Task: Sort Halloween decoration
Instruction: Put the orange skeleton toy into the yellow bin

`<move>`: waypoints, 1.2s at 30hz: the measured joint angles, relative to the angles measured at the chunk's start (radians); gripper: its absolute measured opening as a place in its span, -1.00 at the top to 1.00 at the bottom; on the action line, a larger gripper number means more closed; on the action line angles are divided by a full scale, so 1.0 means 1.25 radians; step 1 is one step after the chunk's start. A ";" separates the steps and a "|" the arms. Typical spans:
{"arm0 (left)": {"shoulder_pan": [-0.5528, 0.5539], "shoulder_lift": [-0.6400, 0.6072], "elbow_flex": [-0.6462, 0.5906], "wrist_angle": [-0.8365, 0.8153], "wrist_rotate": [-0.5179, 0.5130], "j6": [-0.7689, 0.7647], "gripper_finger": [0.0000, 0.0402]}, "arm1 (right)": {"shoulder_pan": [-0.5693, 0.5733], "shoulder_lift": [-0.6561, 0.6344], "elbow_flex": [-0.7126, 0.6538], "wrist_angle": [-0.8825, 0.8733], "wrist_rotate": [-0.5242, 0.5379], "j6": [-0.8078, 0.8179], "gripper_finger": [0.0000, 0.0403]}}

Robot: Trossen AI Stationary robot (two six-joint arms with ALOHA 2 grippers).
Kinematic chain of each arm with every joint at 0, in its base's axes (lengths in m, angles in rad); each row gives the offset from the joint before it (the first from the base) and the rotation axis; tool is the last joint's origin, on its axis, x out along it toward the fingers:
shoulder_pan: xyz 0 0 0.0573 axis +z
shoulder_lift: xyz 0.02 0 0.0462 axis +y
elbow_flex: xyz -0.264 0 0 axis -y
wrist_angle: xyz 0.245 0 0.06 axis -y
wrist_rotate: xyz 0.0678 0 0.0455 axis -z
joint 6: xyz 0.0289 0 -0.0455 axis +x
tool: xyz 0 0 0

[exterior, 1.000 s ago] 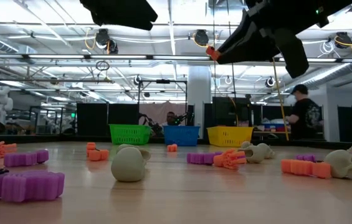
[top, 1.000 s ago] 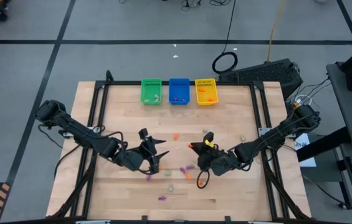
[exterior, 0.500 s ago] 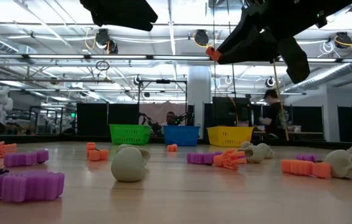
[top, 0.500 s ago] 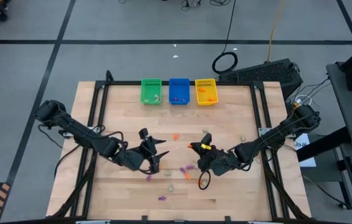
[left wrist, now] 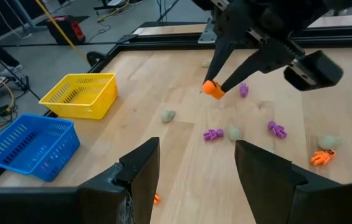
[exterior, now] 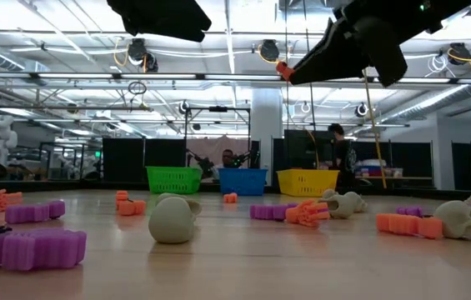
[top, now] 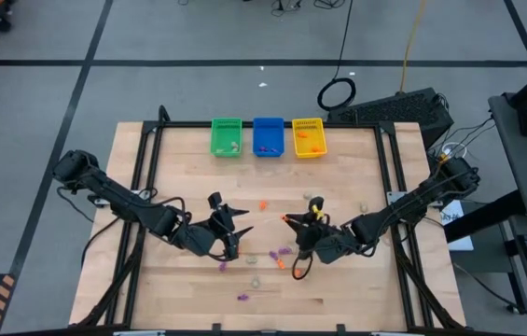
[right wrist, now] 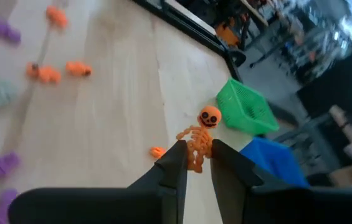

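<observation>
Nearest, purple and orange trinkets point(exterior: 35, 248) lie scattered on the worktop point(top: 356, 289). Above mid-worktop, the right hand point(right wrist: 194, 163) pinches an orange skeleton point(right wrist: 199, 134) by its legs, lifted clear. The left hand point(left wrist: 197, 165) hovers just to its left, fingers apart, empty. Farthest stands the yellow bin point(top: 308, 137), already holding orange pieces; carry the skeleton level over its rim before releasing, since a leg-only pinch may slip.
</observation>
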 joint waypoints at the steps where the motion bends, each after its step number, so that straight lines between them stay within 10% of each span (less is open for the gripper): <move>1: 0.000 0.000 0.000 0.000 0.000 0.000 -0.04 | 0.000 0.000 0.000 0.000 0.000 0.034 0.74; 20: 0.000 0.000 0.000 -0.001 0.000 0.000 -0.04 | 0.000 0.000 0.000 0.000 -0.001 0.540 0.74; 36: 0.000 0.000 0.000 -0.001 0.001 0.000 -0.04 | 0.000 0.000 0.000 0.000 -0.001 0.386 0.74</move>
